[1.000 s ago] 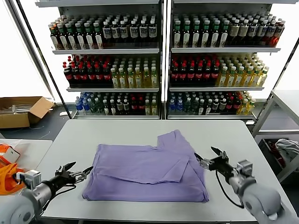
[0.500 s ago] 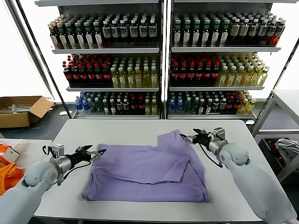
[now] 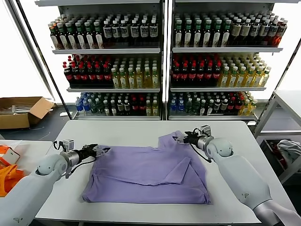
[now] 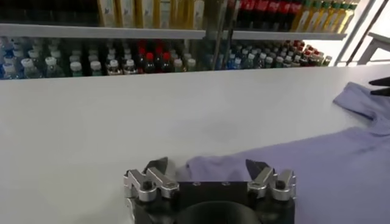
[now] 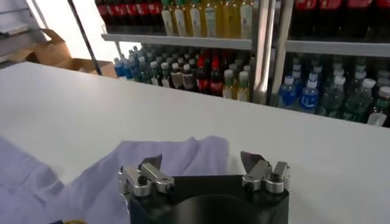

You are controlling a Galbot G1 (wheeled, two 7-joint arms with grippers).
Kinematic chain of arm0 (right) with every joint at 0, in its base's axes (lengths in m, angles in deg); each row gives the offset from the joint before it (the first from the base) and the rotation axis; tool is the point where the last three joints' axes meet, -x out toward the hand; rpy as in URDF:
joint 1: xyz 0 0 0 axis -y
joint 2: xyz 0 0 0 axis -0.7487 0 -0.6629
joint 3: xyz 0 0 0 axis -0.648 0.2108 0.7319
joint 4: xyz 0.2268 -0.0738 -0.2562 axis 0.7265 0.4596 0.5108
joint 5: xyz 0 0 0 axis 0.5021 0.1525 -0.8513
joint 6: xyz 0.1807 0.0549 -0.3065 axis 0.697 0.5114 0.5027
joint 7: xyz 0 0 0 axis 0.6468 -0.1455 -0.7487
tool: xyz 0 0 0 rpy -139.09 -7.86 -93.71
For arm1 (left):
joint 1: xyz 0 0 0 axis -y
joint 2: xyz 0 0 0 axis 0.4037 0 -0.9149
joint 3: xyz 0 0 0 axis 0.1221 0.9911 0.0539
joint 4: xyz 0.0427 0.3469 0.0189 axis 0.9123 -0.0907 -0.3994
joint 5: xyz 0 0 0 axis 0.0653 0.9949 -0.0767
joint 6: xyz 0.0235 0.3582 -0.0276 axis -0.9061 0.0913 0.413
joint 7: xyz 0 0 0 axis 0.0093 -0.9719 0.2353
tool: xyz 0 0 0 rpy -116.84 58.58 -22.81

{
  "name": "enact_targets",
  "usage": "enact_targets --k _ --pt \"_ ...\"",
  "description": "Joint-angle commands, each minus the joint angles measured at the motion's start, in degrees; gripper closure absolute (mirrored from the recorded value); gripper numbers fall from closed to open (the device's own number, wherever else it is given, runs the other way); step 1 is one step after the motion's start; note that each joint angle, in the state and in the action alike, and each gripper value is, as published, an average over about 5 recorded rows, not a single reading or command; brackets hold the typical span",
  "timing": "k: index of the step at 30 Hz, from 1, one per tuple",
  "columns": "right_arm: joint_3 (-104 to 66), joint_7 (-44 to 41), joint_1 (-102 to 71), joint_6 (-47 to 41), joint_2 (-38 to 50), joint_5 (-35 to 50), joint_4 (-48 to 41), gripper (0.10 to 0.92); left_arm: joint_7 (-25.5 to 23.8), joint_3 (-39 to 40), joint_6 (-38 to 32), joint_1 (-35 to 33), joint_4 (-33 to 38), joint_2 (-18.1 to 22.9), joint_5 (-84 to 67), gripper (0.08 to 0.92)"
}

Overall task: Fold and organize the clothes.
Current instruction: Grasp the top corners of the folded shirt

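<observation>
Lavender T-shirt (image 3: pixel 150 174) lies partly folded, mid-table (image 3: pixel 141 129). Your left gripper (image 3: pixel 99 150) is spread at its far-left corner, your right gripper (image 3: pixel 181 139) spread at the raised sleeve end. Risk: pinch only the top layer and the fold slides askew; uneven lifts twist it.

Bright, even daylight floods in from the windows at 9 and 3 o'clock, blown out to white. The table (image 3: pixel 141 129) glares pale, with only soft, faint shadows. Shelf uprights bow slightly toward the edges. Wrist views look mildly soft near the lens.
</observation>
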State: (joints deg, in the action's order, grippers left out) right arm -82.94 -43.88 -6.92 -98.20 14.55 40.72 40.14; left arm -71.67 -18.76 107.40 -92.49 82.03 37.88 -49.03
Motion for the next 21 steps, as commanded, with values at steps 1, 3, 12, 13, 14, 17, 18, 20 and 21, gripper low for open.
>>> enact_targets --k 1,3,12,13,14,17,18,20,21 --pt "0.8 1.9 0.2 -1.3 -1.2 1.7 -1.1 0.397 -0.6 2.9 0.2 -1.5 0.4 -0.2 -0.9 0.363" --pt "0.3 2.1 0.0 -1.3 -1.0 2.5 -0.3 0.457 -0.6 2.9 0.1 -2.4 1.2 -0.5 -0.9 0.424" --pt "-1.2 3.0 -2.0 -0.4 -0.2 4.6 4.3 0.709 1.9 1.8 -3.0 -4.2 2.5 -0.4 -1.1 0.684" --pt "-1.6 3.3 -2.2 -0.2 -0.2 5.3 5.0 0.743 2.6 1.8 -3.4 -4.1 2.4 -0.3 -1.3 0.71" --pt "-2.2 3.8 -2.5 -0.1 -0.2 6.2 5.9 0.769 3.1 1.7 -3.7 -3.9 2.4 -0.2 -1.5 0.736" --pt "-3.6 5.3 -3.3 0.2 0.0 8.7 8.7 0.847 3.8 1.6 -4.1 -3.5 2.7 -0.4 -2.2 0.823" --pt "-4.0 5.7 -3.6 0.3 0.2 9.5 9.7 0.872 4.0 1.4 -4.2 -3.4 2.9 -0.5 -2.5 0.853" --pt "-4.5 6.5 -4.2 0.5 0.6 10.7 11.6 0.908 4.5 0.8 -4.3 -3.6 3.9 -0.8 -3.0 0.891" --pt "-4.7 6.8 -4.6 0.5 0.9 11.3 12.5 0.918 4.7 0.2 -4.4 -3.8 4.7 -0.9 -3.2 0.906"
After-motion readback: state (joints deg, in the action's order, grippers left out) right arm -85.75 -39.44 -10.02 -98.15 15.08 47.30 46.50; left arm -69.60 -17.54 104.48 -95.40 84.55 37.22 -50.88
